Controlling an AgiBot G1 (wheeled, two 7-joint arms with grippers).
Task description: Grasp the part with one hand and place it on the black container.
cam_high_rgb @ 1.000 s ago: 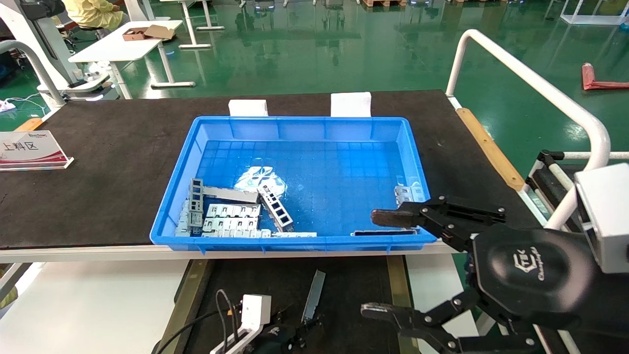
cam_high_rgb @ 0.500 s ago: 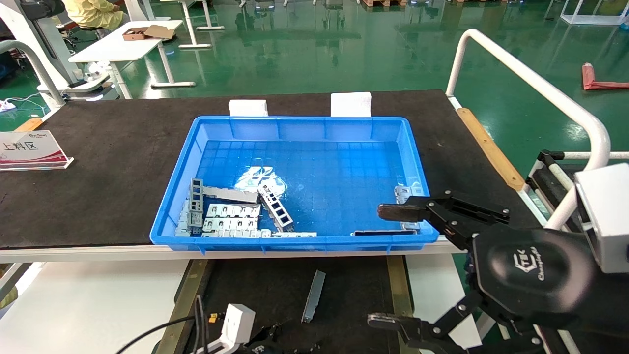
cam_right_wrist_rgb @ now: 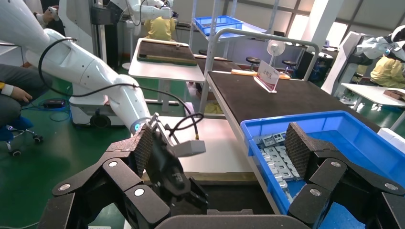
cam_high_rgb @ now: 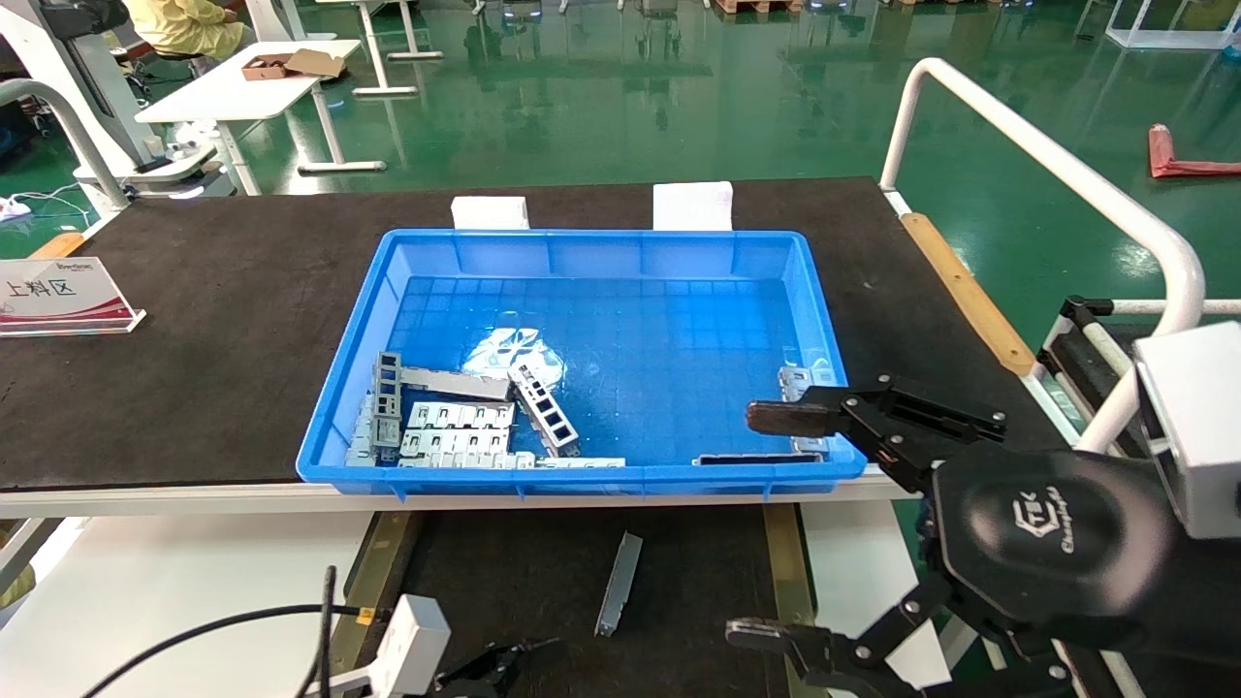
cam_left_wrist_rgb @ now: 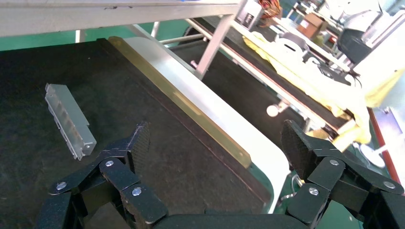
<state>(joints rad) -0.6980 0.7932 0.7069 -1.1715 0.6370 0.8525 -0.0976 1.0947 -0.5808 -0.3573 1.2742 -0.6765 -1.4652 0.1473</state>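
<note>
**Part lying loose on the black container**

We count one part (cam_high_rgb: 619,584) on the black container (cam_high_rgb: 543,572), one blue crate (cam_high_rgb: 591,477) on the counter (cam_high_rgb: 194,320). Our left end effector (cam_left_wrist_rgb: 215,148), fingers spread apart and empty, sits at the part's 7 o'clock, apart from it. Our right end effector (cam_high_rgb: 766,523), also spread apart, hangs at its 3 o'clock.
</note>
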